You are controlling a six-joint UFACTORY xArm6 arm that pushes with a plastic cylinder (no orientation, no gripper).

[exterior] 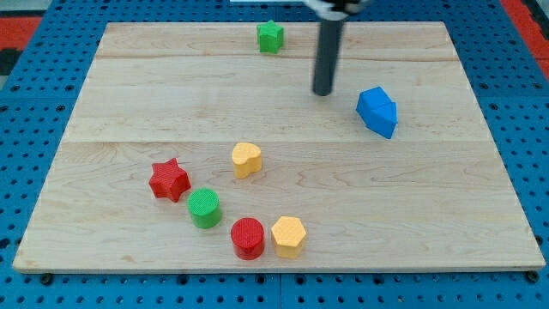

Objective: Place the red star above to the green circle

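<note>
The red star (169,179) lies at the lower left of the wooden board, just up and left of the green circle (204,208), nearly touching it. My tip (322,92) is at the end of the dark rod in the upper middle of the board, far from both, up and to the right of them. It stands left of the blue block (377,112) and touches no block.
A yellow heart-like block (246,160) lies right of the red star. A red circle (248,238) and a yellow hexagon (288,236) sit side by side near the board's bottom edge (274,268). A green star (270,36) is at the top edge.
</note>
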